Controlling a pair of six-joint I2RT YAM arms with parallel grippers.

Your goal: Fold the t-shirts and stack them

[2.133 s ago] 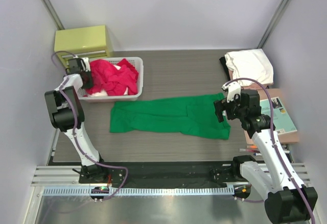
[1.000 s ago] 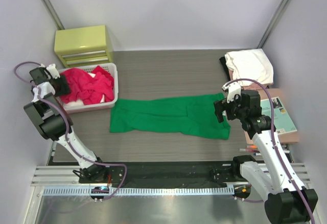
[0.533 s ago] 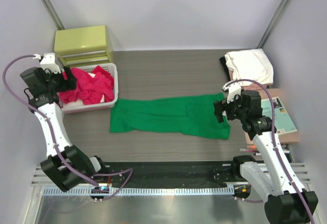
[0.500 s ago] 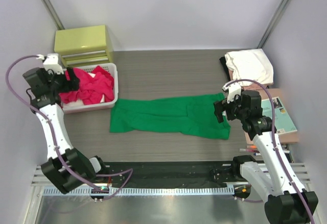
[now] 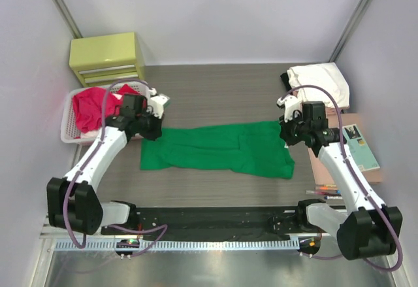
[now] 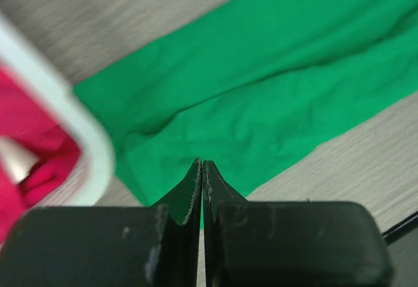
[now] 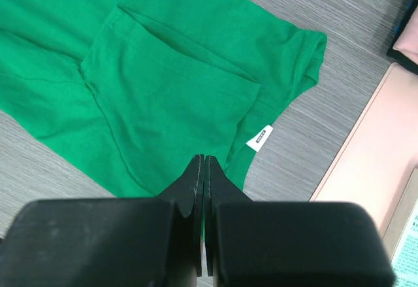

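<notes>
Two grippers hang over one green t-shirt (image 5: 219, 148), which lies folded lengthwise across the middle of the counter (image 5: 222, 94) with its long side running left to right in the top view.

Your left gripper (image 6: 201, 167) is closed tip to tip and has no cloth pinched in it. In its wrist view the tips sit over the lower edge of the green cloth, at the shirt's left end. The white basket (image 5: 67, 125) stands at the left of the top view, holding red t-shirts (image 5: 88, 106). Its rim shows blurred at the left of the wrist view, close to the shirt's corner, and you cannot tell whether the two touch.

Your right gripper (image 7: 204, 163) is also fully closed and empty. It is over the shirt's right end, with the small white neck label (image 7: 260, 137) just up and to the right of the tips.

Toward the upper right of the top view, a folded white t-shirt (image 5: 320, 83) rests on black cloth (image 5: 286, 79). Below that, at the right edge, a teal-covered book (image 5: 360, 148) lies on a pale pink sheet (image 5: 325, 168). A yellow-green drawer box (image 5: 106, 57) sits in the upper left corner.
</notes>
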